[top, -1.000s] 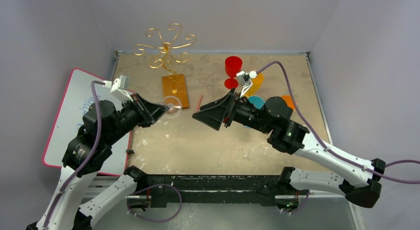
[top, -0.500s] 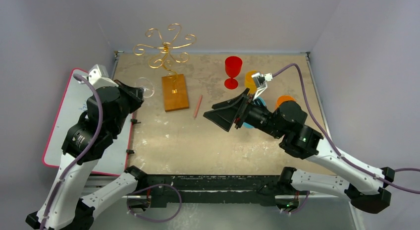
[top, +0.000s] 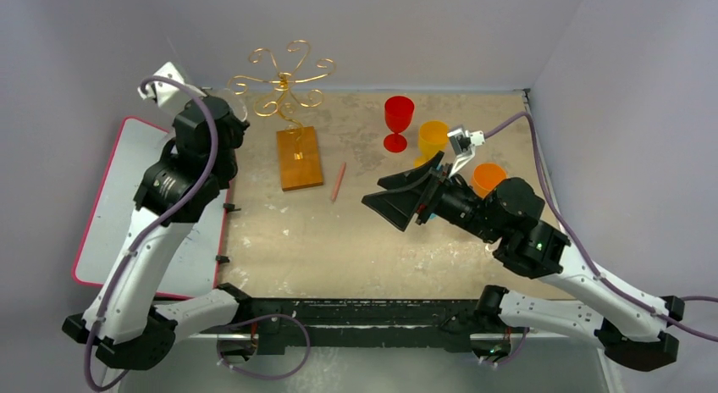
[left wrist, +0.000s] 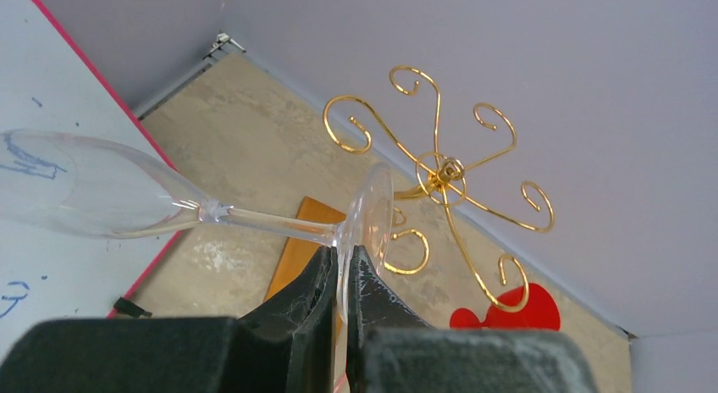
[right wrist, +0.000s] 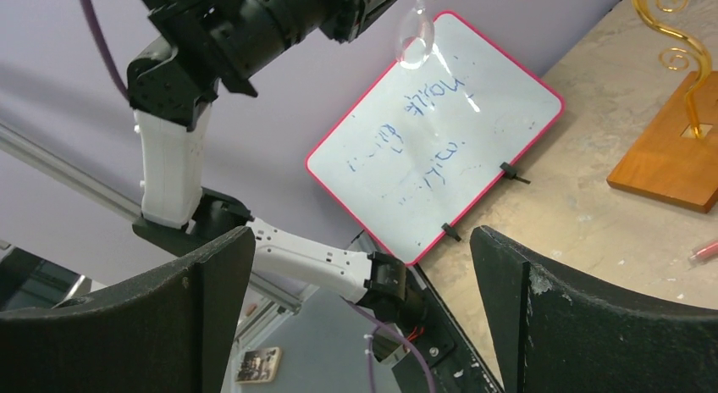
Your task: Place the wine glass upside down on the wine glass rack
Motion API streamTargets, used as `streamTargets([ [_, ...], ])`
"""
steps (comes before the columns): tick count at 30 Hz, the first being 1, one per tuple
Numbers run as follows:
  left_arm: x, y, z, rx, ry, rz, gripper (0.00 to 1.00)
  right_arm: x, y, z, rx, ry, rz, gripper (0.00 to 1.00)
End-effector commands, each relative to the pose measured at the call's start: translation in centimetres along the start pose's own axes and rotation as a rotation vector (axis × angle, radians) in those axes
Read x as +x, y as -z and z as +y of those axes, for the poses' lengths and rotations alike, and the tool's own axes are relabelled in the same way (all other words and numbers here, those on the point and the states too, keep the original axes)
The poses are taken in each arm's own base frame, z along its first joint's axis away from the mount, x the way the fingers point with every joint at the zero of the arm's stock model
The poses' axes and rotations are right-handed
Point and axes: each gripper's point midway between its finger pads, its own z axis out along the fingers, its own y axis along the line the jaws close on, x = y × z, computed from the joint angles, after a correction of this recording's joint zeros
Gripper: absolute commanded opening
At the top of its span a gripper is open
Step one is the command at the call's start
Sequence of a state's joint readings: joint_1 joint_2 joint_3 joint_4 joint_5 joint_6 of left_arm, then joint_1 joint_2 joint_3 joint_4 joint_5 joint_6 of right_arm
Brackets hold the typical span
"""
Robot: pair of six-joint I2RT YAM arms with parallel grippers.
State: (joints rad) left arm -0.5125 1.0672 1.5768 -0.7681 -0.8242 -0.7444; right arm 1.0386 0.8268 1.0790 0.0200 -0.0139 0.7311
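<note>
My left gripper [left wrist: 341, 274] is shut on the round foot of a clear wine glass [left wrist: 127, 194]. The glass lies nearly sideways, with its bowl to the left and its stem [left wrist: 271, 224] running to the fingers. The foot is just short of the gold wire rack [left wrist: 440, 168], level with its curled arms. In the top view the left gripper [top: 237, 126] is raised just left of the rack [top: 284, 80] and its wooden base [top: 299, 156]. The right wrist view shows the glass [right wrist: 415, 33] hanging bowl down. My right gripper [top: 402, 198] is open and empty at mid-table.
A red wine glass [top: 398, 118], a yellow cup and an orange cup [top: 433, 139] [top: 488, 174] stand at the back right. A thin red stick [top: 339, 181] lies right of the base. A pink-edged whiteboard [top: 127, 207] lies at the table's left edge.
My left arm has lifted and swung back-left, carrying the glass from beside the wooden base up to the rack's arms. My right arm has drawn back to the right, still open.
</note>
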Motion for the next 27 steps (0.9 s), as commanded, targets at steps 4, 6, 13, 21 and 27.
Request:
streamTargets([
  [4,-4.8,-3.9,-2.2,0.015,0.082,-0.093,0.00,-2.9,1.5,1.6,-0.023,0.052,-0.078,1.00],
  [6,-5.3,-5.8,-1.7,0.034,0.127,-0.074,0.00,-3.0,1.8,1.7,-0.026,0.048,-0.082,1.00],
  [13,-6.2,-10.2,-3.9,0.093,0.163,-0.065,0.00,-3.6,2.5,2.1,-0.022,0.064,-0.090,1.00],
  [21,-7.2,-15.9,-6.8,0.257,0.307,-0.054,0.00,-3.9,2.8,2.1,-0.021,0.071,-0.099,1.00],
  [27,-6.8,-19.4,-9.9,0.442,0.375,-0.002,0.00,-4.7,3.4,2.7,-0.023,0.085,-0.111,1.00],
])
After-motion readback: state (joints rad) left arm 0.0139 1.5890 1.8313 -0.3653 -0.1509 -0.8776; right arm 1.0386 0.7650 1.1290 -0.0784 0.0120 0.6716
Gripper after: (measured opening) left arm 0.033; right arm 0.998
